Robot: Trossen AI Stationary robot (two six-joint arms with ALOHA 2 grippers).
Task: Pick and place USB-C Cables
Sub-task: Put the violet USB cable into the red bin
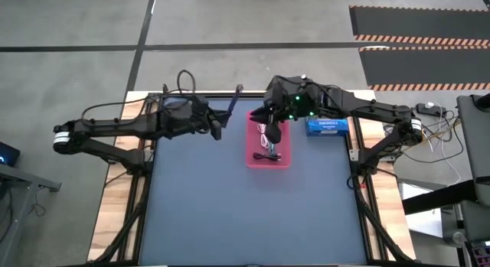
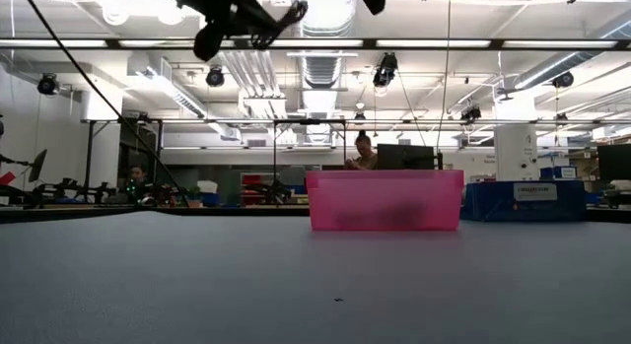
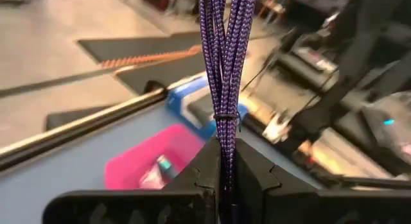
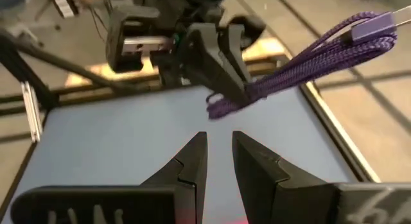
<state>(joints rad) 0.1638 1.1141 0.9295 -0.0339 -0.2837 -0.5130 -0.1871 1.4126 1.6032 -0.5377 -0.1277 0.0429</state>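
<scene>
In the left wrist view, the left gripper [image 3: 225,176] is holding the purple cable [image 3: 223,63] with its jaws clamped on the lower end of the bundle, just below the thin tie. Judging by its braided jacket, the bundle is light, soft and flexible; gripping it near the tie is keeping the loops together. In the right wrist view, the right gripper [image 4: 218,156] is hovering with its jaws slightly apart and empty, facing the purple bundle from close by. This view alone is showing the free end with its connector sticking out past the left jaws. Farther off, the high view is placing both grippers over the back of the worktop [image 1: 230,221], the right one above the pink tray [image 1: 285,161], which is containing other cables [image 1: 268,154]. A blue box [image 1: 327,127] is sitting just beside the tray.
</scene>
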